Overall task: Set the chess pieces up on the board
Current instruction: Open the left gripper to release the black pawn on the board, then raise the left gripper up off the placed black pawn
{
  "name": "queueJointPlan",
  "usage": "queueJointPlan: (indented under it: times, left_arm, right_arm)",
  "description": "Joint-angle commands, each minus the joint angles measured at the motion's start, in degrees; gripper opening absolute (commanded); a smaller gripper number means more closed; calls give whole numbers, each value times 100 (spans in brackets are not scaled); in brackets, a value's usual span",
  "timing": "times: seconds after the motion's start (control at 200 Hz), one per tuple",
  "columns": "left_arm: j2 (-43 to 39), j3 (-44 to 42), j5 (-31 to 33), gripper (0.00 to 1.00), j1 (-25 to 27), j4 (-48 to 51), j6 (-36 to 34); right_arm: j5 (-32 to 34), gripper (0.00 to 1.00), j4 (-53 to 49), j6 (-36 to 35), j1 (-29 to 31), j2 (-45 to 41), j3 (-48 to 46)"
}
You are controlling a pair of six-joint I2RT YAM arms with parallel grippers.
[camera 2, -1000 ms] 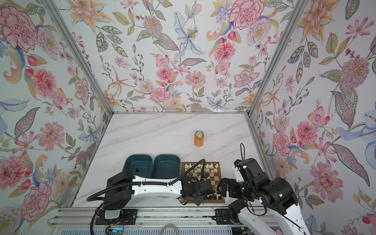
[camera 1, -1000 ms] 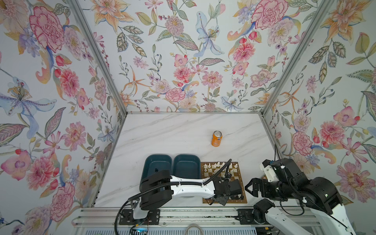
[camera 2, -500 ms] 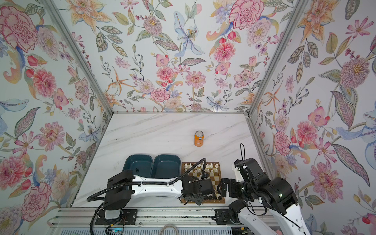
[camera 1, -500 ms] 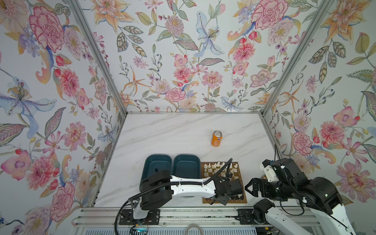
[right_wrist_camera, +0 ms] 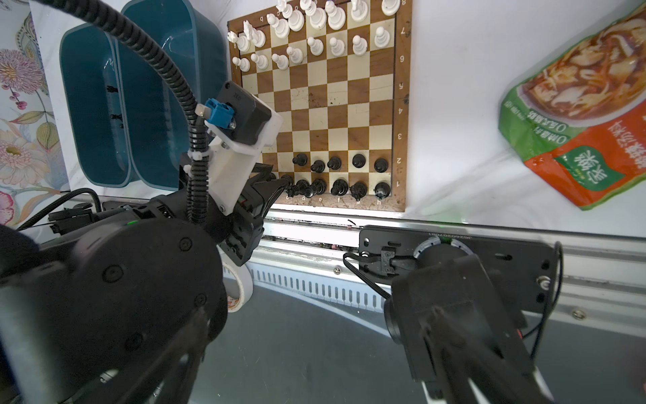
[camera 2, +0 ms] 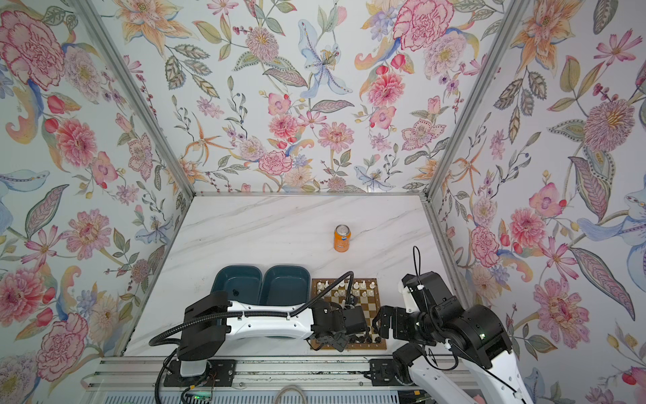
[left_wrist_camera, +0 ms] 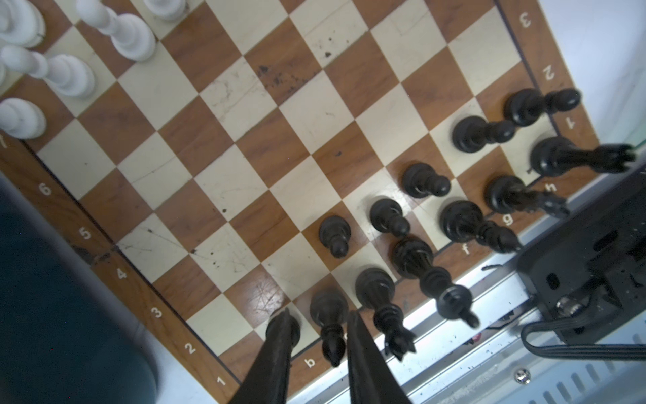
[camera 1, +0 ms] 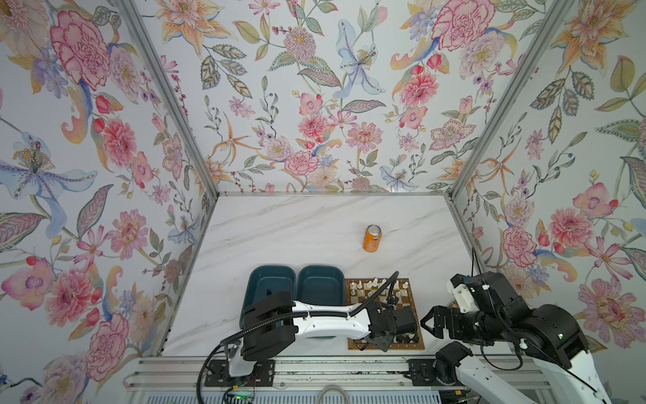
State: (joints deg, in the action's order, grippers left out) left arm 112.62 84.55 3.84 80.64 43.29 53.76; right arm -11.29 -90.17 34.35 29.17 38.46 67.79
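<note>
Nothing has moved since the earlier frames. Left arm (camera 1: 325,320) hides the 7 o'clock corner of the board (camera 1: 413,303), at 5 o'clock on the desk (camera 1: 297,227), in both top views. Left jaws straddle a standing black piece (left_wrist_camera: 328,309), narrowly parted; contact cannot be told. Right jaws hover wide apart, empty, at the board's 3 o'clock.

Looking like a staged lab booth: showing flowered wall panels (camera 1: 314,105) upper frame, marble tabletop (camera 1: 297,231) centre, aluminium mounting rail (camera 1: 349,365) along the bottom.
</note>
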Motion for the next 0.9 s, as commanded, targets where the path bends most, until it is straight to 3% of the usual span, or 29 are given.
queueJointPlan:
  times: [0.0, 0.375, 0.891]
  left_arm:
    - [-136, 124, 236, 30, -119, 221, -102]
    - [-479, 348, 451, 31, -260, 392, -181]
    - [-452, 312, 262, 31, -269, 171, -72]
  right_arm:
    - [76, 99, 77, -29, -14, 43, -77]
    - [61, 99, 254, -97, -16, 259, -90]
    - [57, 99, 263, -212, -24, 329, -84]
